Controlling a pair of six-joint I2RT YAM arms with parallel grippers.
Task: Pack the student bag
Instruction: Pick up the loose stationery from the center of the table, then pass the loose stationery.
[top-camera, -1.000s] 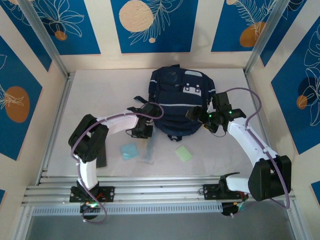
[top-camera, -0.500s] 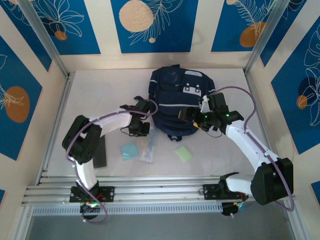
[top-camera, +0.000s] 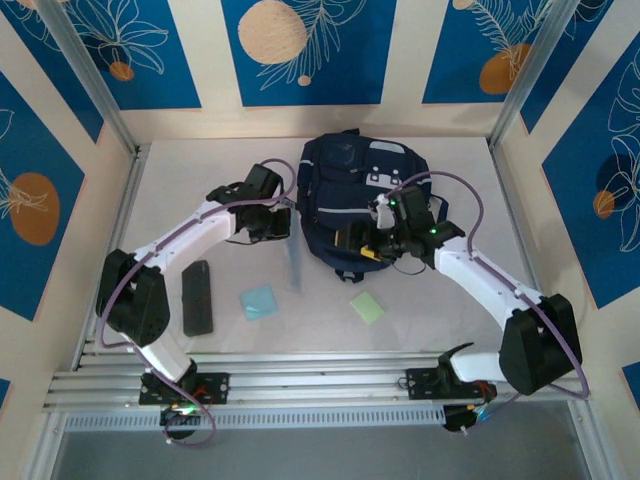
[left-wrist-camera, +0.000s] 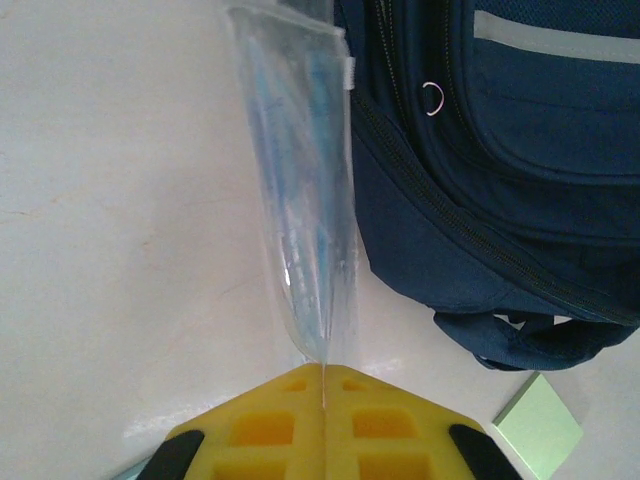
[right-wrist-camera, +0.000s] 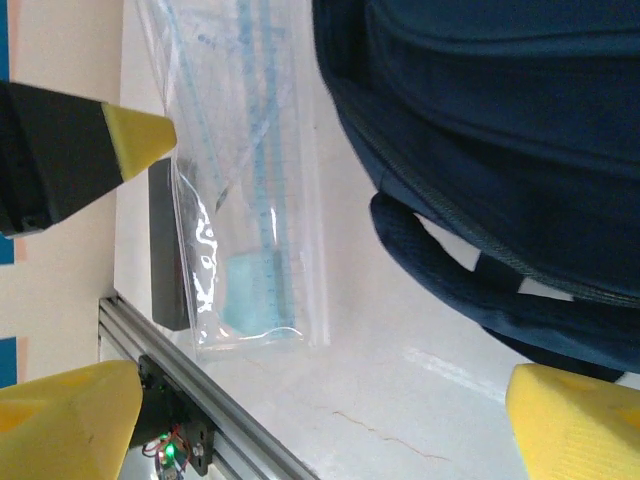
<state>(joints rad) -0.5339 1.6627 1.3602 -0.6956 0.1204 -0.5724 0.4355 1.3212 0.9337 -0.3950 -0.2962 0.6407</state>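
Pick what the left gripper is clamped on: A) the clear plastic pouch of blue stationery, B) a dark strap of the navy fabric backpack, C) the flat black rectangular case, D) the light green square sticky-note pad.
A: in the left wrist view the left gripper has its yellow pads pressed together on the edge of the clear plastic pouch, next to the navy fabric backpack.

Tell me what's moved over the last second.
The left gripper, shut on the clear pouch, has carried it away from the near edge, up beside the student bag. The right gripper, open, swung left across the bag's near end. The bag, blue pad and green pad stayed put.
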